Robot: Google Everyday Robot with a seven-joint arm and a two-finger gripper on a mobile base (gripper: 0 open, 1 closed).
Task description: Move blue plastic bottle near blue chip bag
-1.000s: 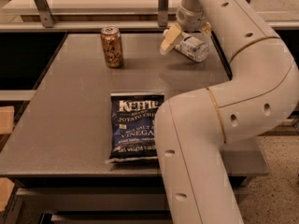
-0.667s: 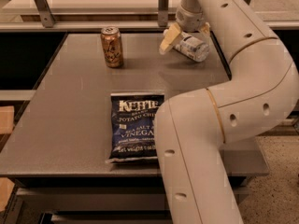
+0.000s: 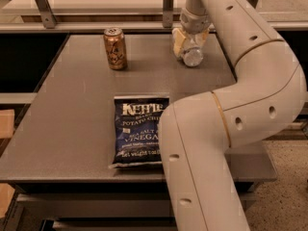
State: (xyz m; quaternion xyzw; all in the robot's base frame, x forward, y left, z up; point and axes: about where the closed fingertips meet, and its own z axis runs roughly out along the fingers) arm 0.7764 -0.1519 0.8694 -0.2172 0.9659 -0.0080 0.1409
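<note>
The blue plastic bottle [image 3: 192, 56] is at the far right of the grey table [image 3: 72, 109], its round end facing the camera. My gripper [image 3: 188, 43] comes down from above and is closing on it, with a pale fingertip [image 3: 178, 41] on its left side. The blue chip bag [image 3: 138, 130] lies flat near the table's front edge, well apart from the bottle. My arm's elbow covers the bag's right edge.
A gold-brown soda can [image 3: 115, 48] stands upright at the back of the table, left of the bottle. Metal rails [image 3: 43, 8] and a shelf run behind the table. My white arm [image 3: 226, 129] fills the right foreground.
The gripper has turned and is closing around the bottle. The bottle has swung from lying sideways to pointing its end at the camera, and sits slightly further left.
</note>
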